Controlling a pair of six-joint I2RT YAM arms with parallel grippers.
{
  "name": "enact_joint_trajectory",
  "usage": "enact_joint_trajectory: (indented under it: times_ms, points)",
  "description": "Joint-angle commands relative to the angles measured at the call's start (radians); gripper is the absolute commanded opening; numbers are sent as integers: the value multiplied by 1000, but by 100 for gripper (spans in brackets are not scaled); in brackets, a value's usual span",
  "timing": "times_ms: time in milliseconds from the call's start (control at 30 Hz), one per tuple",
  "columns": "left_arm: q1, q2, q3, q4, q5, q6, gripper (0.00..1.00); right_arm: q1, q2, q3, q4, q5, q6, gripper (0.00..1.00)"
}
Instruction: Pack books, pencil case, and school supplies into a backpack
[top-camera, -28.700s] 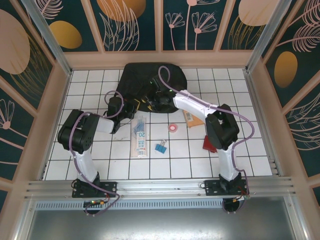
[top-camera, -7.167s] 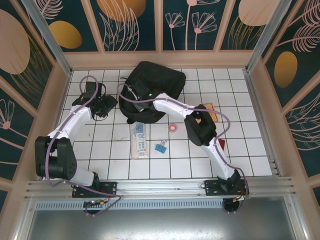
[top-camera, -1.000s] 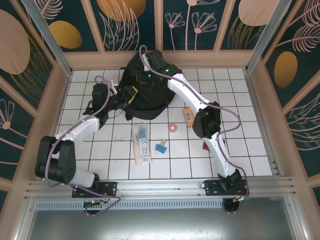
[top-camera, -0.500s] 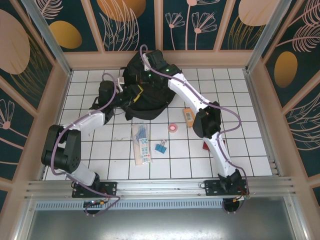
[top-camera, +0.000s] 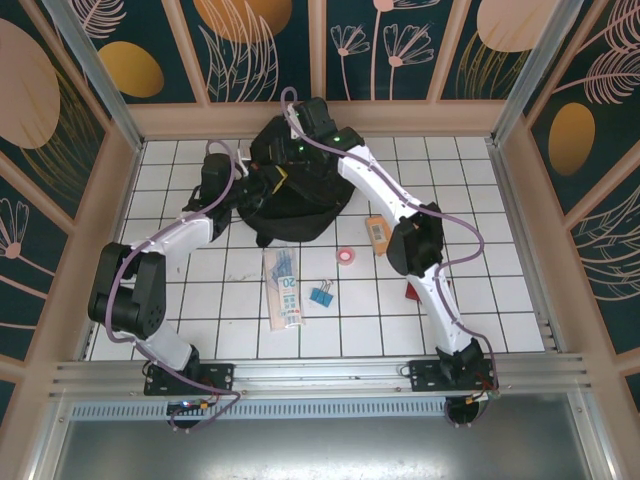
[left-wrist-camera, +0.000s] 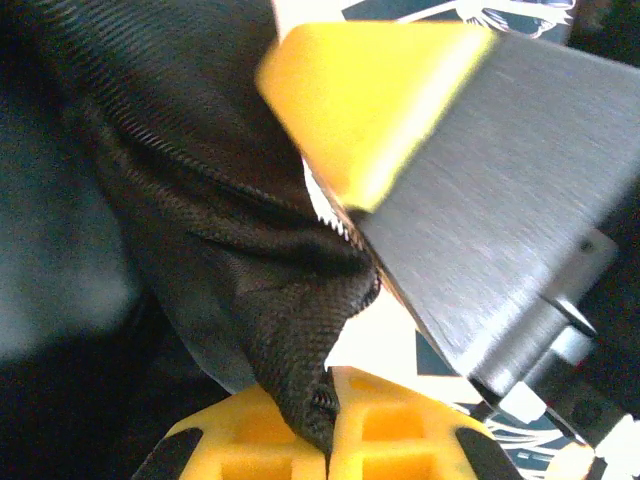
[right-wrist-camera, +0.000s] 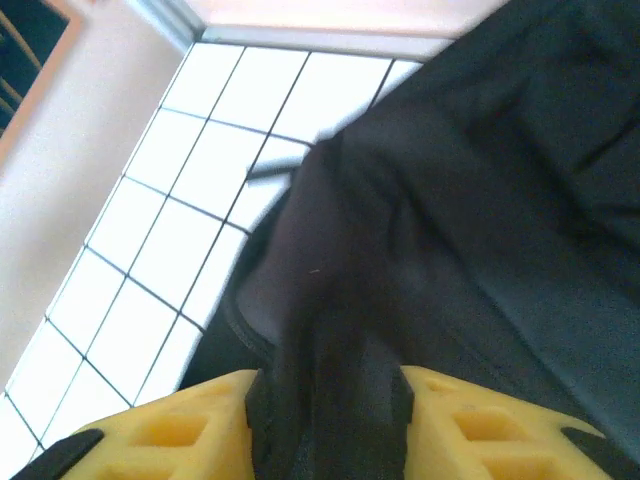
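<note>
Top view, backpack: The black backpack sits on the far middle part of the white tiled table.
Top view, left gripper: The left gripper is at the left side of the bag, touching its cloth.
Top view, right gripper: The right gripper is on the far top part of the bag.
Top view, other things: The pencil case lies flat just in front of the bag. The blue binder clip is right beside it. The pink disc, the orange-brown book and the dark red book (partly hidden by the right arm) lie further right. All of them are well apart from both grippers.
Left wrist view: The two yellow fingers are pressed together. A pointed fold of black backpack cloth is pinched between them.
Right wrist view: The yellow fingers stand apart. A dark fold of the bag sits in the gap between them. White tiles show beyond the bag on the left.
</note>
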Motion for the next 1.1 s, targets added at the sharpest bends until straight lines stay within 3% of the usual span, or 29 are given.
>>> enact_joint_trajectory:
  times_ms: [0, 100, 167, 300, 400, 533, 600, 767, 933, 1067]
  points:
    - [-6, -25, 34, 81, -42, -70, 0, -4, -149, 2, 7, 108, -30, 55]
    - [-7, -28, 31, 143, -77, -143, 0, -11, -237, -73, 11, 195, -48, 59]
    - [-6, -24, 35, 190, -104, -199, 0, -20, -304, -151, 6, 303, -38, 55]
    - [-9, -36, 68, 202, -199, -250, 0, -75, -519, -501, 128, 468, 68, 49]
    - [-19, -69, 74, 198, -304, -253, 0, -185, -647, -772, 202, 390, 203, 45]
    - [-26, -79, 95, 203, -336, -251, 0, -278, -596, -940, 219, 173, 244, 32]
    - [-29, -66, 112, 198, -311, -250, 0, -276, -500, -925, 198, 125, 222, 29]
    - [-41, -84, 86, 209, -314, -252, 0, -234, -280, -816, 148, 140, 210, 18]
    - [-61, -150, 55, 197, -330, -218, 0, -209, -144, -666, 147, 72, 208, 19]
    - [-80, -206, 22, 184, -352, -208, 0, -212, -9, -378, 107, 19, 190, 24]
